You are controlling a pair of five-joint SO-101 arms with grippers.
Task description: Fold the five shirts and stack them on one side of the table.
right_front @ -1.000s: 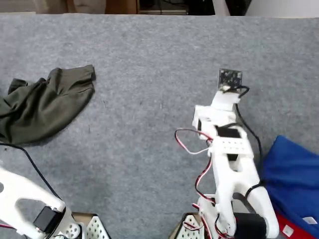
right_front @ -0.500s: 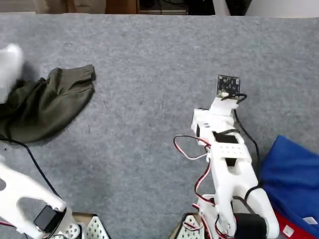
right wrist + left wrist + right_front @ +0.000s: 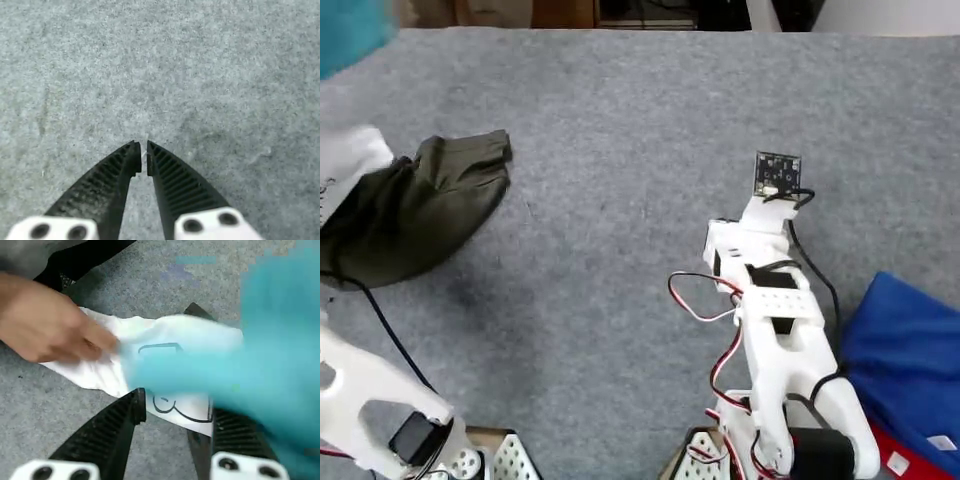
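Note:
A crumpled olive shirt point(image 3: 415, 210) lies at the table's left side. A white shirt point(image 3: 345, 170) with a dark outline print rests on its left end, and a teal shirt point(image 3: 350, 30) shows blurred at the far left corner. In the left wrist view a person's hand point(image 3: 45, 325) presses on the white shirt point(image 3: 150, 340), with the teal shirt point(image 3: 270, 355) blurred across it. My left gripper point(image 3: 172, 407) is open, well above the white shirt, with nothing between its fingertips. My right gripper point(image 3: 142, 150) is shut over bare grey felt, holding nothing.
A folded blue shirt point(image 3: 905, 345) lies at the near right on top of something red point(image 3: 910, 455). The right arm point(image 3: 775, 300) stands near the table's middle right, the left arm's base point(image 3: 370, 400) at the near left. Grey felt point(image 3: 620, 120) covers the table.
A white shirt and then a teal one have come in at the far left beside the olive shirt. The right arm shifted slightly and then stayed put.

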